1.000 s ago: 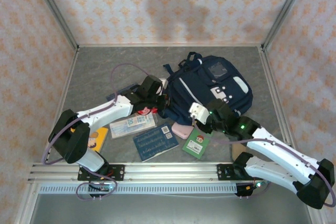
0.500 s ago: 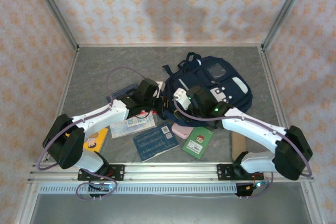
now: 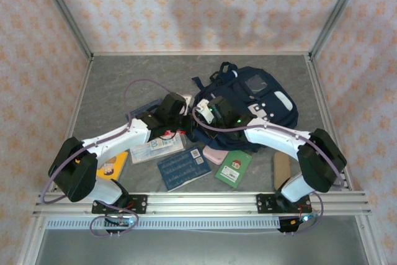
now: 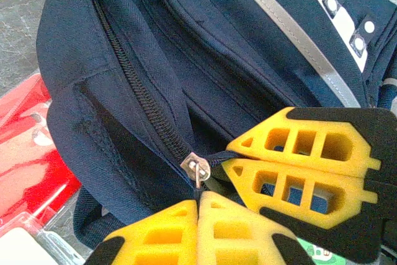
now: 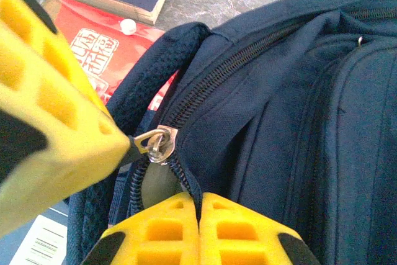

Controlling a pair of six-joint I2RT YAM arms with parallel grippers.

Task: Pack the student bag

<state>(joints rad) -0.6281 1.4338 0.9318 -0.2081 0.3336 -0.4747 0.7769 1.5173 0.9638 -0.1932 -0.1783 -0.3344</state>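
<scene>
— Navy student bag [image 3: 267, 100] flat on grey table [image 3: 124, 79], right of centre. Grippers?
— Left gripper [image 4: 198, 206] pinched tight on zip pull [image 4: 197, 170]; right gripper [image 5: 198, 206] closed too, tips at zip teeth [image 5: 223, 76] beside it

A robot test cell, a lab rig rather than a home, peach-patterned wall panels [image 3: 205, 4] boxing me in, aluminium corner posts [image 3: 62, 9], grey marbled tabletop [image 3: 108, 76], slotted metal rail [image 3: 198, 202] I am bolted to.

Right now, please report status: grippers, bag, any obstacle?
Left gripper shut on zip pull. Right gripper shut beside it. Bag lying flat, zip mostly closed. Red packet against bag's edge, clear of zip.
</scene>
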